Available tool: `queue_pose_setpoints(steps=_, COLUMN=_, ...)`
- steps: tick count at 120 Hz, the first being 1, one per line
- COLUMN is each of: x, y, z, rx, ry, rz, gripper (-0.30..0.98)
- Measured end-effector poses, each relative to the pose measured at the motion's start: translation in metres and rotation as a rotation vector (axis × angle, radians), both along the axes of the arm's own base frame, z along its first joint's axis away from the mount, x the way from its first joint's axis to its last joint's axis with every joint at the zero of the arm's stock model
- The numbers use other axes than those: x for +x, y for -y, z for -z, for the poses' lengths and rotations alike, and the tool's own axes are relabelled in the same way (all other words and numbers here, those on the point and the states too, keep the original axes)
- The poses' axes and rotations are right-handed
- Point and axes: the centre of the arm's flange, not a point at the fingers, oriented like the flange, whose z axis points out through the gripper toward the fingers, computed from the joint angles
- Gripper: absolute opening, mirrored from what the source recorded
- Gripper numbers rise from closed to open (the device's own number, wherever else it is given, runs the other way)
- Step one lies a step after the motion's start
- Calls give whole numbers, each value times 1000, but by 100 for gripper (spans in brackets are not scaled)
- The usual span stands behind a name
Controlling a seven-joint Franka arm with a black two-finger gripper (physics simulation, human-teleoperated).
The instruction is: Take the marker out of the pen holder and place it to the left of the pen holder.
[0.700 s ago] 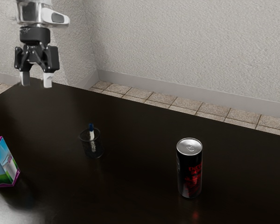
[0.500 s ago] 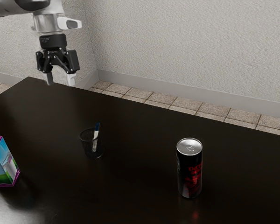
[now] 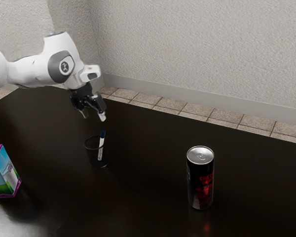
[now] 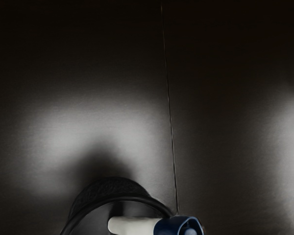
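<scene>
The marker [image 3: 103,134] stands in the pen holder [image 3: 92,150], blue end up and white body down inside, leaning toward the exterior view's right. In the wrist view its blue end reaches past the dark rim, and I can read no brand on it.

Above both, apart from them, hangs the pincer [image 3: 93,116], tilted, its 2 fingers spread well open with nothing between them. The white arm [image 3: 29,70] behind it carries a small round emblem [image 3: 64,68] on a grey cover (a logo of some sort, too small to name).

To the exterior view's right of the holder, well apart, 1 tall black can [image 3: 201,182] stands upright, silver-topped with a pull tab; red lettering runs down its side, but I can't make out the words for certain. Toward the exterior view's left edge is 1 carton [image 3: 2,170] in magenta, blue and green, cut off by that edge, its print illegible.

All of these stand on the dark, glossy worktop [image 3: 148,163]. Beyond it are floor tiles [image 3: 187,108] and a rough pale wall [image 3: 197,49].
</scene>
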Motion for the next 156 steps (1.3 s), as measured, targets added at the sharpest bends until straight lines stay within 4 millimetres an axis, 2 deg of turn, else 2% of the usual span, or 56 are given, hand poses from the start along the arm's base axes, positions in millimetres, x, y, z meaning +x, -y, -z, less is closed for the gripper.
queue_pose_setpoints(steps=28, x=-18, y=0, z=36, rx=-12, ry=93, rz=217, gripper=67)
queue_pose_setpoints(steps=45, x=-15, y=12, z=45, rx=2, ry=138, rz=342, gripper=65)
queue_pose_setpoints(steps=59, x=-12, y=8, z=58, rx=6, ry=159, rz=406, gripper=64)
queue_pose_setpoints(steps=65, x=-12, y=-1, z=60, rx=12, ry=170, rz=418, gripper=62)
queue_pose_setpoints(steps=79, x=-13, y=-18, z=61, rx=28, ry=192, rz=444, gripper=46)
queue_pose_setpoints(steps=113, x=-12, y=-18, z=60, rx=29, ry=233, rz=513, gripper=9)
queue_pose_setpoints(steps=129, x=-17, y=-20, z=61, rx=32, ry=231, rz=521, gripper=1)
queue_pose_setpoints(steps=145, x=-28, y=-26, z=38, rx=66, ry=245, rz=520, gripper=-4)
queue_pose_setpoints(steps=156, x=-45, y=-32, z=11, rx=110, ry=259, rz=510, gripper=-6)
